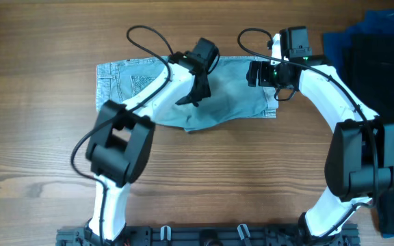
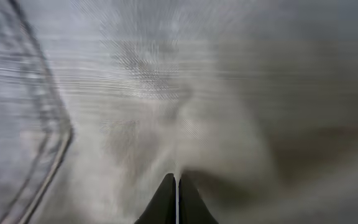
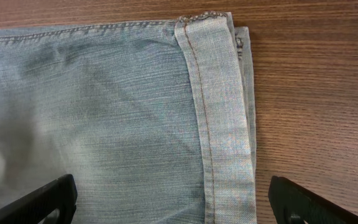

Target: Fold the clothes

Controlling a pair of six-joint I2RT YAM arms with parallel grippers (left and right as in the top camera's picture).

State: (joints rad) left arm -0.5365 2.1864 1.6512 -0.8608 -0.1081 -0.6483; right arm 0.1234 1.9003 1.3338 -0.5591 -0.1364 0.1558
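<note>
Light blue denim shorts point(image 1: 234, 96) lie spread flat across the far middle of the wooden table point(image 1: 46, 171), waist end to the left and leg end to the right; the fabric is faded and paler toward the centre; a pocket point(image 1: 137, 80) with angled stitching shows near the left end; the cuffed hem point(image 3: 222, 112) is turned up with a single row of orange-tan stitching, its top corner frayed; the near edge looks rumpled and curves inward.

The left gripper point(image 2: 176, 183) has its fingers pressed together with the tips down against the denim; the blurred view does not show whether any cloth is pinched between them; the right gripper point(image 3: 171, 186) hovers over the cuff end with fingers spread wide, holding nothing.

A dark blue cloth point(image 1: 347, 37) and a black garment point(image 1: 388, 82) lie at the table's right edge, apart from the shorts.
</note>
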